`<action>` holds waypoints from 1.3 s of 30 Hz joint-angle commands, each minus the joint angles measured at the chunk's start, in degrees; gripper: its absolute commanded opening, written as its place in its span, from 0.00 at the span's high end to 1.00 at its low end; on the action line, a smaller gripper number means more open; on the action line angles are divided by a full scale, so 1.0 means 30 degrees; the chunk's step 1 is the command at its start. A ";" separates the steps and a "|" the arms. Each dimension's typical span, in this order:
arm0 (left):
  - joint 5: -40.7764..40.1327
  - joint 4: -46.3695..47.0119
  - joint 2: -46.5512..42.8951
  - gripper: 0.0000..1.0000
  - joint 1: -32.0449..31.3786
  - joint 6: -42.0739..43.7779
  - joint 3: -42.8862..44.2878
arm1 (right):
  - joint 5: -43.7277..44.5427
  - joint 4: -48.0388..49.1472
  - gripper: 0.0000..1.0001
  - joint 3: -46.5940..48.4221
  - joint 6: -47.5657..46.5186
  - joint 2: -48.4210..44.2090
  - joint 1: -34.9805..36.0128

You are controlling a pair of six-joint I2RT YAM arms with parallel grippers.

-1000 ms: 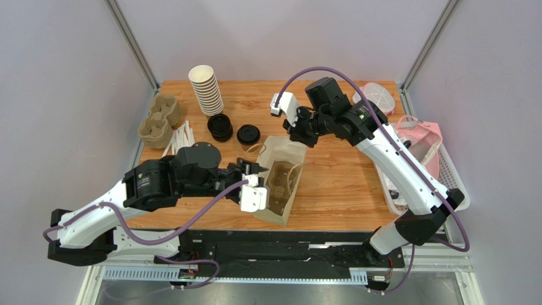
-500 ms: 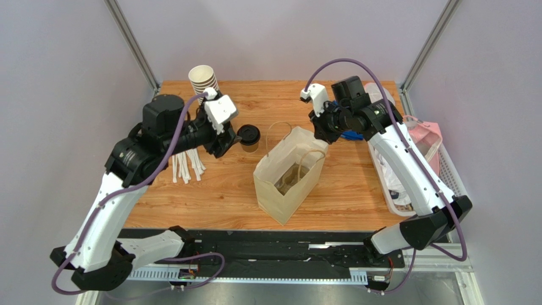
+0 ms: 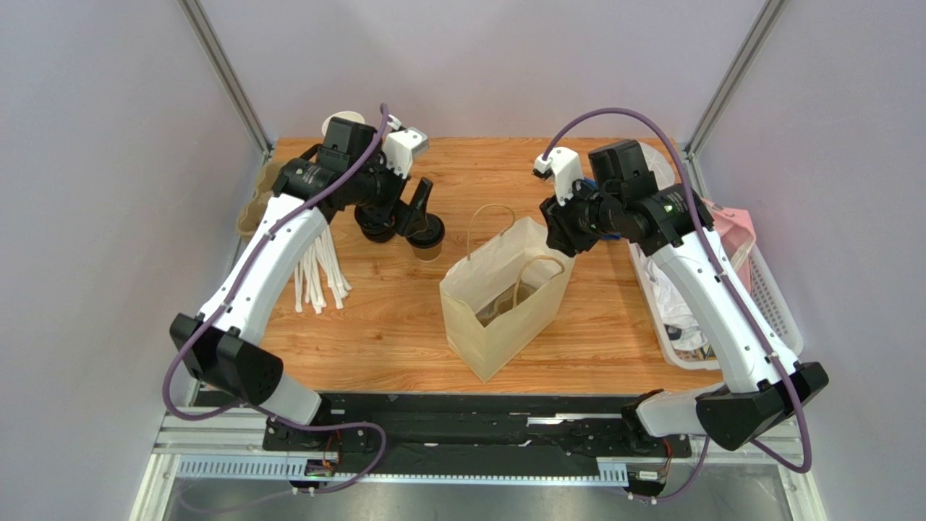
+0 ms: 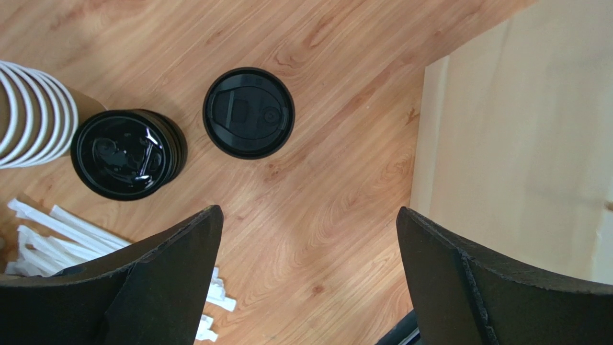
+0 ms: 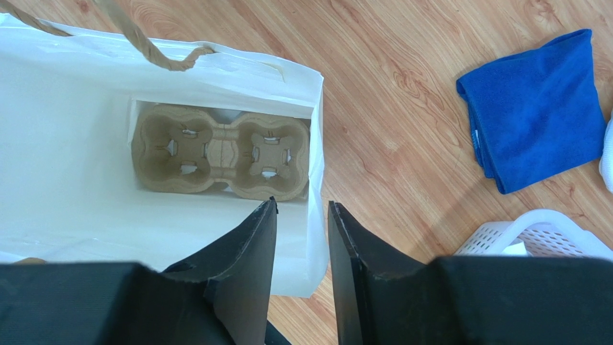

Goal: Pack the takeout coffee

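Observation:
The takeout coffee (image 4: 248, 113), a brown paper cup under a round black lid, stands on the wooden table just left of the paper bag (image 3: 505, 299). My left gripper (image 4: 309, 215) hovers above the table just near of the cup, wide open with nothing between its fingers; from the top camera it (image 3: 416, 208) partly covers the cup (image 3: 429, 233). My right gripper (image 5: 302, 215) stands over the bag's right rim with a narrow gap between its fingers. The bag wall (image 5: 316, 180) runs between them, unpinched. A pulp cup carrier (image 5: 223, 154) lies at the bottom of the bag.
A stack of black lids (image 4: 128, 153) and a stack of white-rimmed cups (image 4: 29, 115) sit left of the coffee. White stirrers (image 3: 315, 277) lie nearer me. Spare carriers (image 3: 255, 212) sit at the left edge. A blue cloth (image 5: 536, 108) and a white basket (image 3: 761, 293) are on the right.
My left arm has swung from the bag's near side to the back of the table over the coffee and opened wide. The right gripper shifted right along the bag's rim and parted its fingers.

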 commanded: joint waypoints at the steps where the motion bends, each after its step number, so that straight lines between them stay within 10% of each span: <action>1: -0.0577 0.1595 0.0665 0.01 0.0096 -0.1381 0.0341 | -0.0080 0.0401 0.61 0.0057 -0.0131 -0.0344 -0.0104; 13: -0.2422 0.1365 0.5203 0.01 0.0067 -0.0442 0.2534 | -0.0050 0.0108 0.34 0.1024 -0.0072 -0.0110 -0.0396; 39: -0.2218 0.0689 0.9865 0.06 0.0067 0.0760 0.4150 | -0.0841 -0.0419 0.28 0.1932 0.0045 0.0505 -0.1012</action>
